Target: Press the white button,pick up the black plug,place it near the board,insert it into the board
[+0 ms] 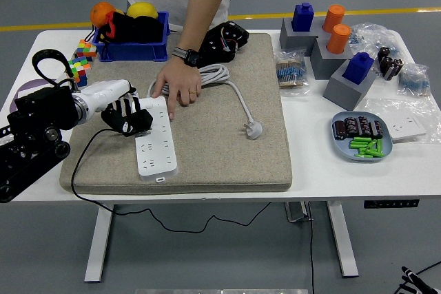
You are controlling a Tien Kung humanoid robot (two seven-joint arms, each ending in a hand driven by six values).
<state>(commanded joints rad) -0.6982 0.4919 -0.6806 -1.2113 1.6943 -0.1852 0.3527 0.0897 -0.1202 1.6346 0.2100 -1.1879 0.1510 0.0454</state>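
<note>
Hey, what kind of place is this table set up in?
Probably a robotics lab or workshop floor. A grey floor with a yellow line runs behind the white table, which holds test props: a power strip on a mat, coloured blocks and a tray of batteries.

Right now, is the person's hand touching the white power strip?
Touching. Head view shows the person's hand with fingertips resting on the far end of the white power strip.

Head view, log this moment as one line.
left hand: on power strip, grasp unclear | person's hand: pressing strip's far end | white plug: loose on mat | right hand: partly in view, bottom-right corner
</note>
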